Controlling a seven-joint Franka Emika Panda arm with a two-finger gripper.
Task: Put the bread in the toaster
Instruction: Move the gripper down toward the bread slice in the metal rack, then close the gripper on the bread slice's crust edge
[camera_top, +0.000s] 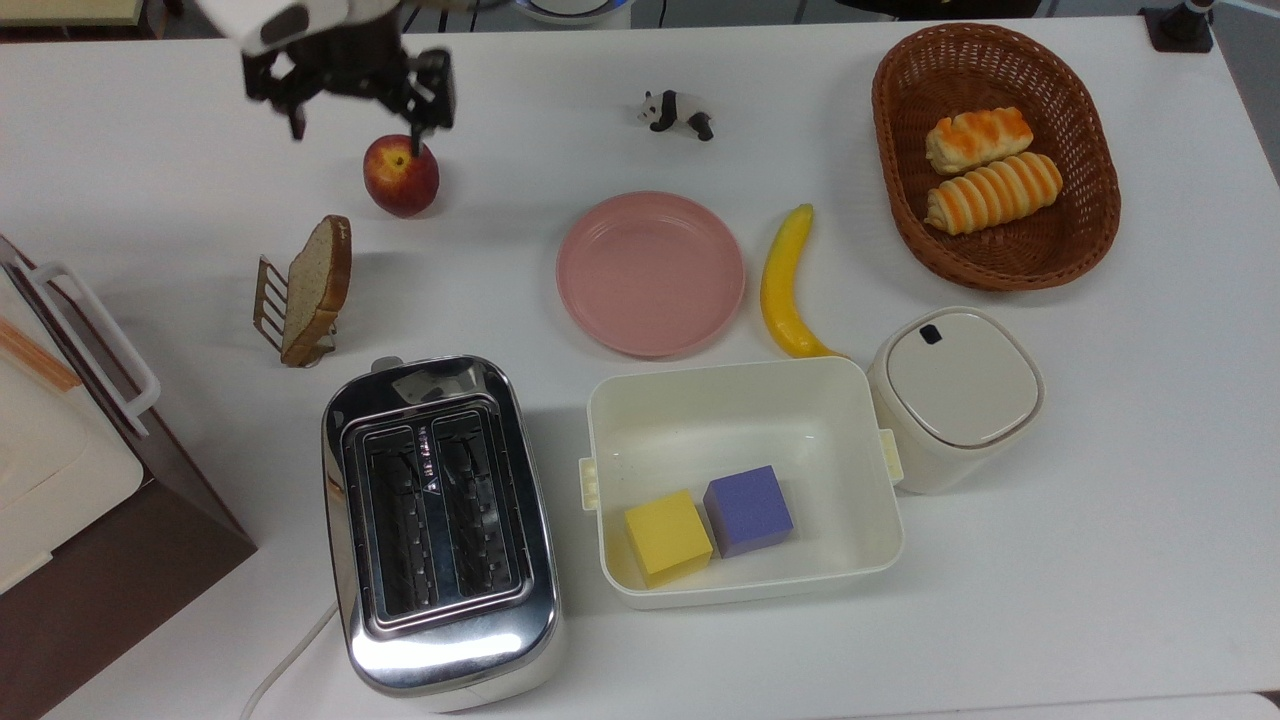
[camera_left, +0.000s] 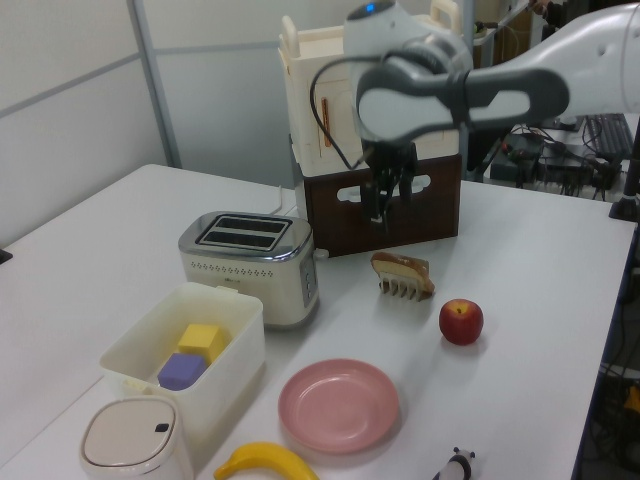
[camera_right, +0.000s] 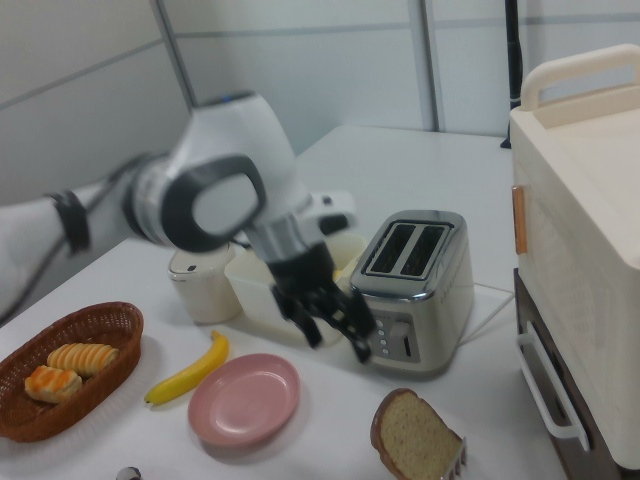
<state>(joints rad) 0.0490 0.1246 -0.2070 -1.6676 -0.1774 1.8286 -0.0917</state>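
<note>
Top view shows a big white table (camera_top: 1100, 500) with many things on it. At the top view's left edge sits a big brown and cream box (camera_top: 70, 480) with a white handle. The white robot arm (camera_left: 520, 80) reaches over the table in the left view.

The toaster (camera_top: 440, 530) is shiny and silver, with two dark slots that have nothing in them, and it stands near the bottom of the top view. Just beside it, on the top view's right, is a cream tub (camera_top: 860, 440) with a yellow block (camera_top: 667, 535) and a purple block (camera_top: 748, 510) inside, touching each other. A cream jar with a lid (camera_top: 955, 395) stands next to the tub. A brown basket (camera_top: 900, 200) holds two striped rolls (camera_top: 990, 170).

A pink plate (camera_top: 650, 273) lies in the middle, with a yellow banana (camera_top: 785, 285) beside it.

The tool (camera_top: 355, 120) hangs above the table near the red apple (camera_top: 400, 176), with its two fingers spread wide and holding nothing.

The bread (camera_top: 320, 285) leans upright in a small wire rack (camera_top: 270, 305), between the apple and the toaster, apart from the tool. A tiny toy panda (camera_top: 676, 112) stands near the far edge of the table.
</note>
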